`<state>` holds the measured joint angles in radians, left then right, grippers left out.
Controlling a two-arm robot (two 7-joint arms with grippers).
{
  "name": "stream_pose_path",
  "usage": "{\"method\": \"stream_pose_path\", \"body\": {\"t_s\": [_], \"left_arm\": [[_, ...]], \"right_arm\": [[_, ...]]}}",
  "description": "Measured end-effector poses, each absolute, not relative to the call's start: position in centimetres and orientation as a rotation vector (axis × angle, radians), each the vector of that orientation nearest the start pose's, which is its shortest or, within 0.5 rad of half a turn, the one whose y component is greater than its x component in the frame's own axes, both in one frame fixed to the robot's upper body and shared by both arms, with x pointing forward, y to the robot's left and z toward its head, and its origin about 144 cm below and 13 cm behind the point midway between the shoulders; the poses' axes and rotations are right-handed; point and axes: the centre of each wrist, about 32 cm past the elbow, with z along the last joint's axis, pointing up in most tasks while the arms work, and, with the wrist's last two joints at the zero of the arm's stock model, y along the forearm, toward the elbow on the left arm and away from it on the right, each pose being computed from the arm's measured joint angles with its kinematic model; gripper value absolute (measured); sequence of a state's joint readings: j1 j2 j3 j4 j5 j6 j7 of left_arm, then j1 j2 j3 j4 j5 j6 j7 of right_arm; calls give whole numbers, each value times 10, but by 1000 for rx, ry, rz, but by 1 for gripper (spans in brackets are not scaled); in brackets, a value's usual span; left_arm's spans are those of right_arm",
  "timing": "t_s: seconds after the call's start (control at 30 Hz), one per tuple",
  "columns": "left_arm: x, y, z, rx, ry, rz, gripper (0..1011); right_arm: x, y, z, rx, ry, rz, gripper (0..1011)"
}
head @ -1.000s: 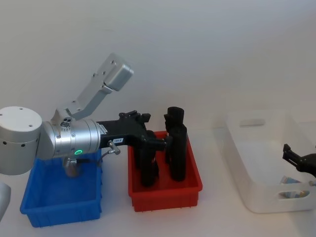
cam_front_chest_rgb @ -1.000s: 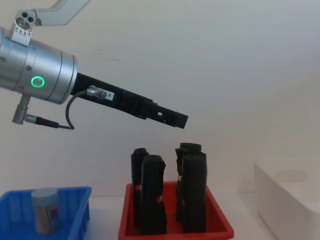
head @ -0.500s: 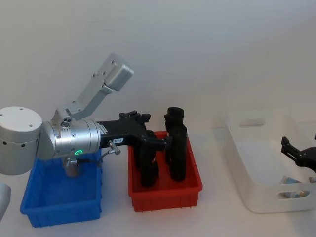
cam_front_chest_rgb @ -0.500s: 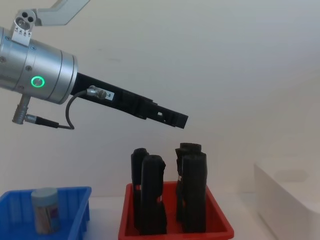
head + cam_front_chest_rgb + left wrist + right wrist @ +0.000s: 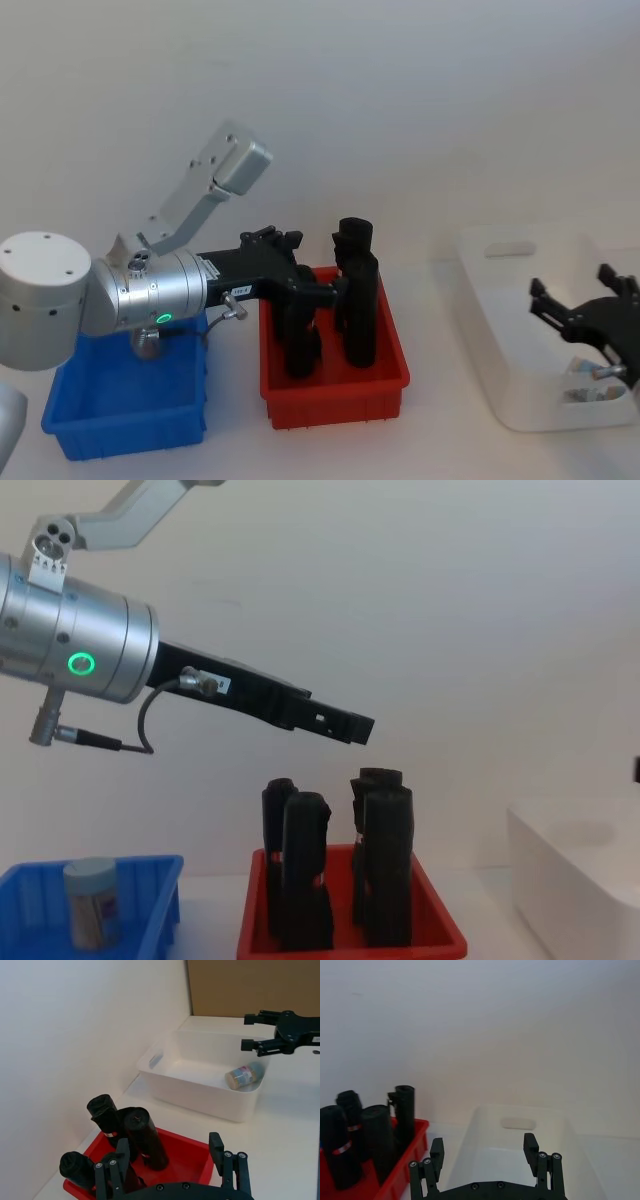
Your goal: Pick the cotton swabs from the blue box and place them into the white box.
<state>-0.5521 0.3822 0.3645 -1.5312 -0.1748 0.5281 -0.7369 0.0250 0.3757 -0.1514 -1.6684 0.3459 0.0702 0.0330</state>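
Note:
One cotton swab jar (image 5: 90, 902) with a pale grey lid stands upright in the blue box (image 5: 155, 905), half hidden by my left arm in the head view (image 5: 148, 342). Another swab jar (image 5: 241, 1076) lies on its side inside the white box (image 5: 200, 1091). My left gripper (image 5: 305, 282) hangs open and empty above the red tray, away from the blue box (image 5: 120, 405). Over the white box (image 5: 500, 345) at the right, my right gripper (image 5: 578, 296) is open with nothing between its fingers (image 5: 434, 1159).
A red tray (image 5: 335, 390) with several tall black upright objects (image 5: 357, 300) stands between the blue and white boxes, right under my left gripper. A pale wall runs close behind everything. Bare white table lies in front of the boxes.
My right gripper has moved left and slightly up, further over the white box. The left arm has shifted only a little; the jars have not moved.

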Motion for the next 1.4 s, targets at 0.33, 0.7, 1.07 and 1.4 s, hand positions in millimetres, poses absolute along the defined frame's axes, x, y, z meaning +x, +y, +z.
{"method": "stream_pose_path", "body": {"t_s": [0.33, 0.7, 1.07, 1.4], "left_arm": [[557, 230, 1293, 343, -102, 724, 1004], [544, 222, 1270, 293, -159, 814, 1004], [528, 214, 1247, 227, -209, 913, 1004], [513, 207, 1229, 159, -242, 1000, 1004]], "right_arm": [[445, -242, 1188, 20, -70, -1243, 1001], [443, -237, 1189, 26, -75, -1229, 1002], [443, -237, 1189, 26, -75, -1229, 1001], [443, -237, 1189, 26, -75, -1230, 1002]]}}
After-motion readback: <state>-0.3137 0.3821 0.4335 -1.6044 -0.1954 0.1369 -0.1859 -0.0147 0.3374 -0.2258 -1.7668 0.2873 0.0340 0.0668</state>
